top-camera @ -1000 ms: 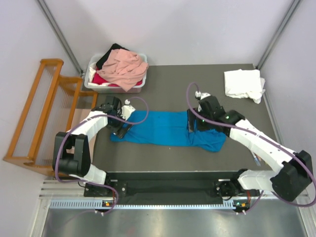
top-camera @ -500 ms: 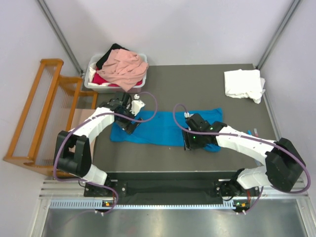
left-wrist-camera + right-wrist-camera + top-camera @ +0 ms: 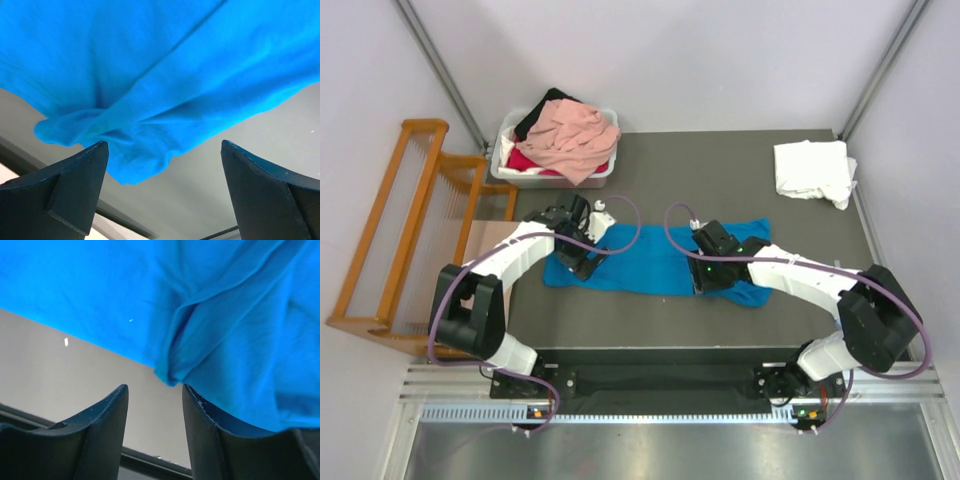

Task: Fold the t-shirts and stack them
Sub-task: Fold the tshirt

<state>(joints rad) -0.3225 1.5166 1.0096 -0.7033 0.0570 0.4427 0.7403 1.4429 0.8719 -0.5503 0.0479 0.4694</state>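
Only the wrist views show the jaws: left tool (image 3: 164,145) spread wide over blue t-shirt (image 3: 650,262); right tool (image 3: 154,387) narrowly apart at its fold, unclamped. Only the top view shows white t-shirt (image 3: 812,170).

The blue t-shirt (image 3: 100,285) just ahead of the right gripper (image 3: 154,390) reads to me as soft matt cloth, rumpled into smooth folds. The gripper's fingers (image 3: 100,430) look like matt black plastic with slightly nicked edges. Under them the table (image 3: 60,370) is dull grey and faintly grainy. Beyond the left gripper (image 3: 164,150) I see a smooth white plastic tub (image 3: 510,172) and a varnished wooden rack (image 3: 424,127).
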